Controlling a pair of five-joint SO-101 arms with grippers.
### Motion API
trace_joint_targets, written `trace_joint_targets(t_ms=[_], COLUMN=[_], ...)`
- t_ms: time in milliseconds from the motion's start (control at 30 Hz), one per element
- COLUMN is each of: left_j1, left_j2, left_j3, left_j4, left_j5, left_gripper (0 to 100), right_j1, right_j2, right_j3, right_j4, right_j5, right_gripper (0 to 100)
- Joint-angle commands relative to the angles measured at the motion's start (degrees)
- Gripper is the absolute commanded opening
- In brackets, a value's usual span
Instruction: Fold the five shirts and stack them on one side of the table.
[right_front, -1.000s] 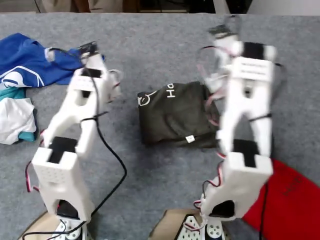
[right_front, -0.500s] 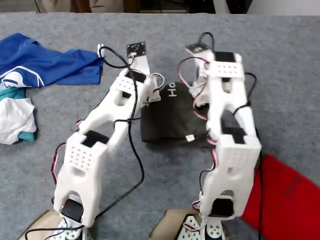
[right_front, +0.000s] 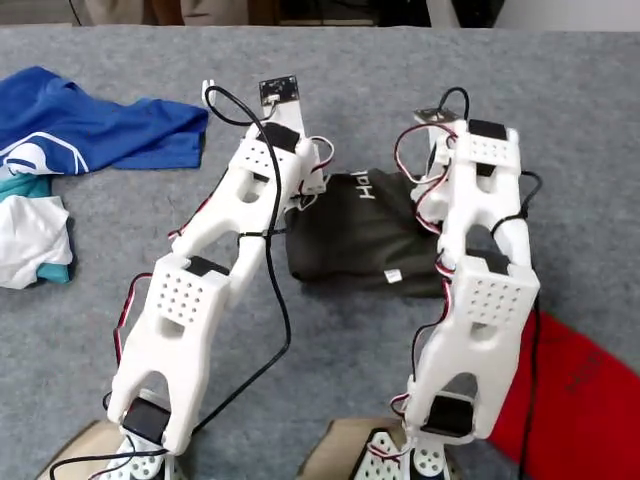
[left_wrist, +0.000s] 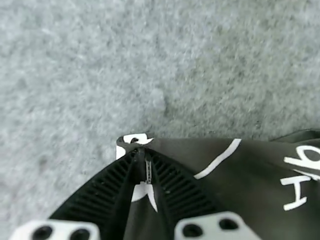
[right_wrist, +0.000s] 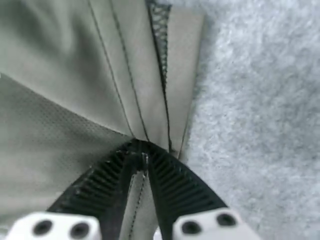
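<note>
lower right: red fabric shirt (right_front: 585, 385), fold unclear | centre: dark printed shirt (right_front: 350, 240) folded on grey desk (right_front: 350, 80), left gripper (left_wrist: 142, 154) and right gripper (right_wrist: 143, 159) jaws pinched shut on its edges | upper left: crumpled blue shirt (right_front: 95, 125), white-and-teal shirt (right_front: 30, 235); judged unfolded, stacking left

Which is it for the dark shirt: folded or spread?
Folded: the dark shirt lies as a compact rectangle on the table, and layered edges fan out where the right gripper is shut on it.

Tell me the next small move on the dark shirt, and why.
Probably open both grippers and let go, since the left gripper is shut on the far left corner and the right gripper on the right side edge of the folded dark shirt lying flat.
</note>
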Motion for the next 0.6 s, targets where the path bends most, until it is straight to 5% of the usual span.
trace_joint_targets(t_ms=[0,267,400,567], left_j1=[-1.41,-3.34,-3.52,-3.43], left_j2=[-0.66,-0.66,0.04,0.04], left_j3=[-3.6,-27.08,-41.93,-40.0], left_j4=[2.02,19.08,30.07,30.77], left_j5=[0.0,-0.09,-0.09,-0.09], left_gripper=[2,5,14,16], right_j1=[2.42,2.42,5.76,8.57], right_j2=[-7.96,-23.16,-30.55,-40.4], right_j3=[-5.14,-11.38,-1.89,16.22], right_j4=[4.75,16.44,16.7,11.34], right_j5=[0.18,0.18,1.05,5.63], right_gripper=[0.5,0.9,0.9,0.9])
